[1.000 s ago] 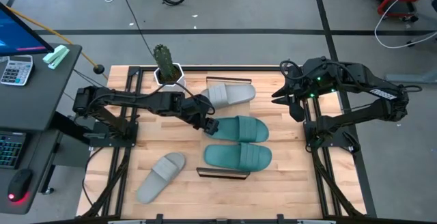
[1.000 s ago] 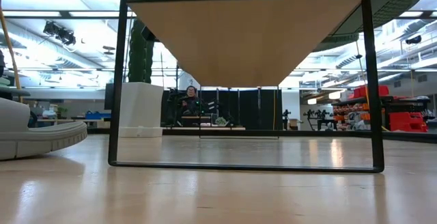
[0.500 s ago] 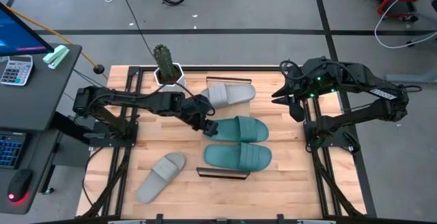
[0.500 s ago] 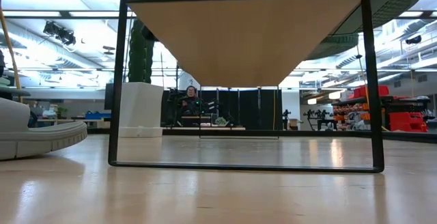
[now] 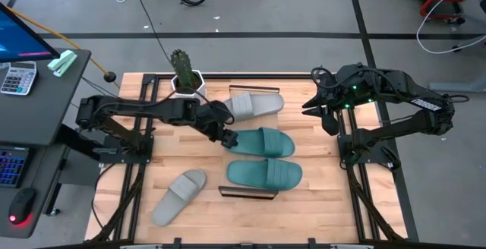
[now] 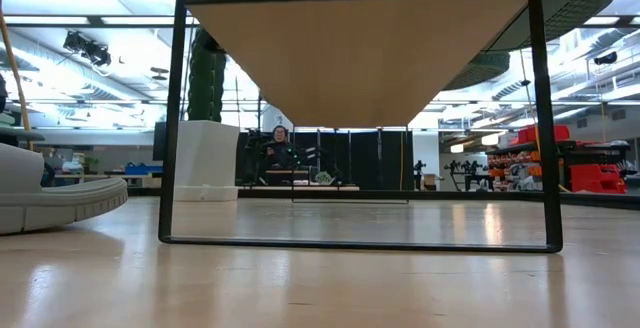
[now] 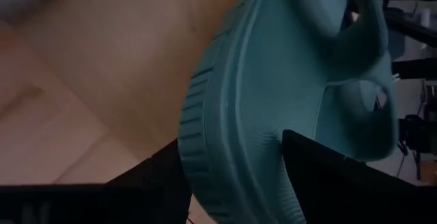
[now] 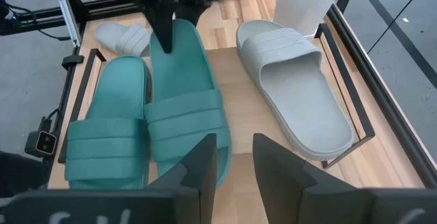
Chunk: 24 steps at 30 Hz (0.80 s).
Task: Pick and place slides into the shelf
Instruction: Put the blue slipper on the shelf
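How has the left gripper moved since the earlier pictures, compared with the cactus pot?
Yes. In the high view the left gripper, jaws part open by the teal slide, has shifted slightly toward the cactus pot, to the picture's upper left.

Slatted light-wood counter (image 5: 311,196) carries dark metal frame rails along both sides. On it: white hexagonal pot with green cactus (image 5: 183,74) at far edge; light grey slide (image 5: 255,105) just beside pot; second light grey slide (image 5: 178,195) near front left corner, well apart from others. Long flat light-wood shelf (image 5: 247,165) with dark metal end rails (image 5: 247,193) stands mid-counter, raised on its frame. Two teal-green slides lie side by side on shelf: one (image 5: 263,142) farther back, one (image 5: 265,174) nearer front.
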{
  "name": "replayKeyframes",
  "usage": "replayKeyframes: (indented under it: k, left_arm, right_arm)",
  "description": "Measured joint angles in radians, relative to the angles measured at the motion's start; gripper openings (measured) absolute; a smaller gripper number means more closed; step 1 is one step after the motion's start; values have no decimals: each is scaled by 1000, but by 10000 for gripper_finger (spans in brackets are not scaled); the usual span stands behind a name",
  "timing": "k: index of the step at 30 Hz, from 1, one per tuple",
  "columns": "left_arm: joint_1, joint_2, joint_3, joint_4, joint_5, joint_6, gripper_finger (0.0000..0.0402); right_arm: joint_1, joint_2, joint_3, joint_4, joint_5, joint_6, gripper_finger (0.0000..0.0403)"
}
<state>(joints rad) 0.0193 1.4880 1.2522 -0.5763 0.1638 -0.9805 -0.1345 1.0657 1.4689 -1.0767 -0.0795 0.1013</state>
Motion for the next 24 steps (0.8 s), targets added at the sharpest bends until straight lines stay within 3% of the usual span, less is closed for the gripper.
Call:
replayKeyframes:
  k: [19, 24]
  left_arm:
    - [16, 6, 0, -11, 22, 51, 215]
    - [7, 5, -69, 69, 17, 25, 215]
  right_arm:
    - [0, 0, 0, 0, 0, 1, 103]
    - [0, 0, 0, 0, 0, 1, 103]
